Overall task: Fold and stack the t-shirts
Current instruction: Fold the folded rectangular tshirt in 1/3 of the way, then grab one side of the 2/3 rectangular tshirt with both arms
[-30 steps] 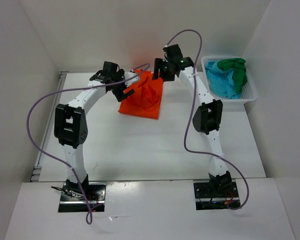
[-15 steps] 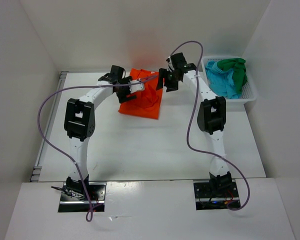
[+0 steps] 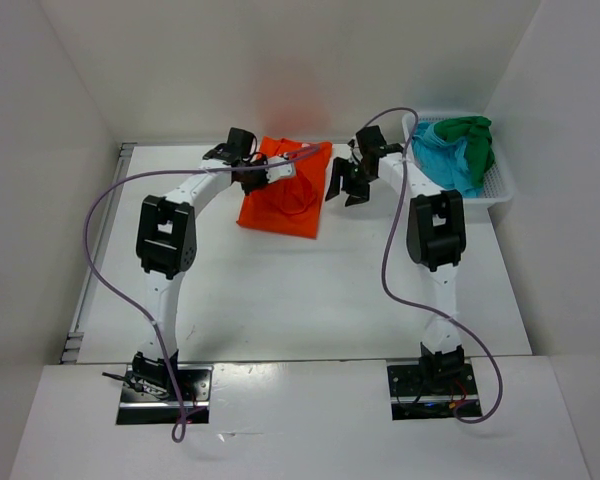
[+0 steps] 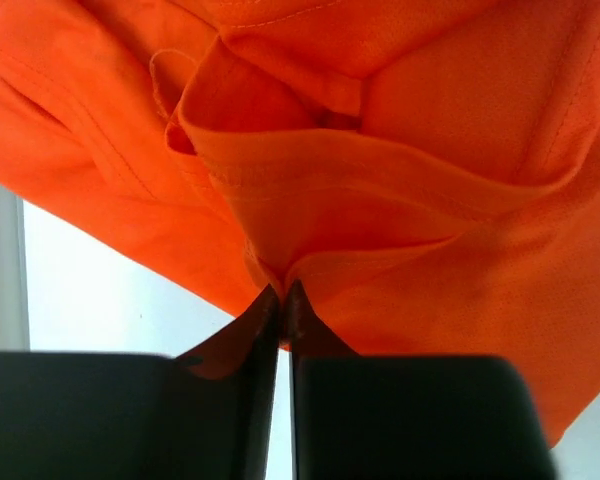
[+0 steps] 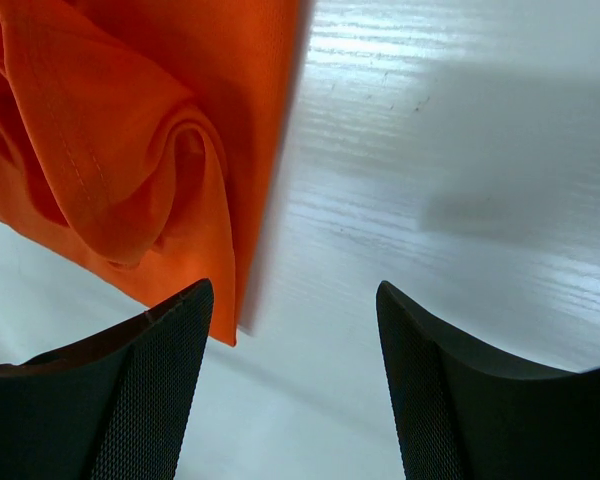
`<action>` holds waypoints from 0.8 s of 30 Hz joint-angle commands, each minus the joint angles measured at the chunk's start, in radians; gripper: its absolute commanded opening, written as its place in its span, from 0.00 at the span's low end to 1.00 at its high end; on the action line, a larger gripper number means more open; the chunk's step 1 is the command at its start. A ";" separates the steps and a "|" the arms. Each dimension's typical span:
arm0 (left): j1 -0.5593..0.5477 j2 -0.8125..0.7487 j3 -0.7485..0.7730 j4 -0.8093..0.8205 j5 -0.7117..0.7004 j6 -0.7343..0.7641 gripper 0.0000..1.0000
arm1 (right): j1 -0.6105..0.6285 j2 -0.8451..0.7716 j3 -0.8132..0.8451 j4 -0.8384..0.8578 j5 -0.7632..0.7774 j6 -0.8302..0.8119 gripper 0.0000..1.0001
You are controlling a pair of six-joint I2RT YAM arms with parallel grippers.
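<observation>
**Top view.** The orange t-shirt (image 3: pixel 275 212) is shown bunched on the white worktop (image 3: pixel 280 300) at twelve o'clock, close to the far wall. The left arm (image 3: pixel 165 240) is bent over the cloth's eleven-o'clock part. The right arm (image 3: pixel 435 230) is held just off the cloth's three-o'clock edge, with its jaws spread above bare worktop. The dark green t-shirt (image 3: pixel 472 133) and the turquoise t-shirt (image 3: pixel 440 165) are seen crumpled in the white mesh basket (image 3: pixel 502 185) at two o'clock, well apart from the orange one. No stack is begun.

**Left wrist view.** The left jaws are shown closed on a gathered ridge of the orange t-shirt (image 4: pixel 430 200), which is pinched at their very tips. A hemmed fold is seen above the pinch at twelve o'clock, and a strip of worktop (image 4: pixel 90 300) is exposed at nine o'clock.

**Right wrist view.** The right jaws are shown open and empty, with only worktop (image 5: pixel 430 150) between them. The orange t-shirt (image 5: pixel 110 130) is seen at ten o'clock, its straight edge just beside the left finger (image 5: pixel 130 400) but not between the two.

**Step in hand (judged).** The shirt is being taken up at two points so that it can be spread flat for folding.
- The right jaws are best shifted towards nine o'clock until the straight edge lies between them, then lowered and closed on that edge alone.
- The rolled fold beside the edge should be avoided.
- The shallow left pinch should be checked before any pull, since so little cloth is held.
- Both holds are best drawn apart evenly, with the cloth kept low over the worktop.
</observation>
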State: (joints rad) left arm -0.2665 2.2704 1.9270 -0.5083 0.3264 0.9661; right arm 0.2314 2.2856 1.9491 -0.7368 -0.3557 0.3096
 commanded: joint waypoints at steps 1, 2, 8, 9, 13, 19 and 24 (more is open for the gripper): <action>0.000 0.026 0.040 -0.015 0.066 0.000 0.09 | 0.008 -0.097 -0.051 0.079 -0.029 0.014 0.72; 0.000 0.037 0.040 -0.015 0.066 -0.015 0.02 | 0.008 -0.097 -0.062 0.079 -0.029 0.014 0.72; 0.045 0.135 0.248 -0.050 0.167 -0.298 0.00 | -0.001 -0.164 -0.197 0.122 -0.078 0.032 0.72; 0.056 0.164 0.309 -0.073 0.181 -0.350 0.00 | -0.001 -0.173 -0.219 0.131 -0.078 0.042 0.72; 0.085 0.325 0.571 -0.179 0.217 -0.571 0.00 | -0.001 -0.201 -0.309 0.177 -0.111 0.068 0.72; 0.095 0.497 0.916 -0.355 0.186 -0.698 0.08 | 0.008 -0.210 -0.328 0.186 -0.112 0.079 0.72; 0.095 0.488 0.888 -0.355 0.106 -0.736 0.51 | 0.036 -0.206 -0.257 0.165 -0.063 0.068 0.72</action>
State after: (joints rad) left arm -0.1616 2.7560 2.8040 -0.8299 0.4633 0.3000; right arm 0.2443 2.1414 1.6341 -0.5987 -0.4389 0.3813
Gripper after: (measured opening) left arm 0.473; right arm 0.715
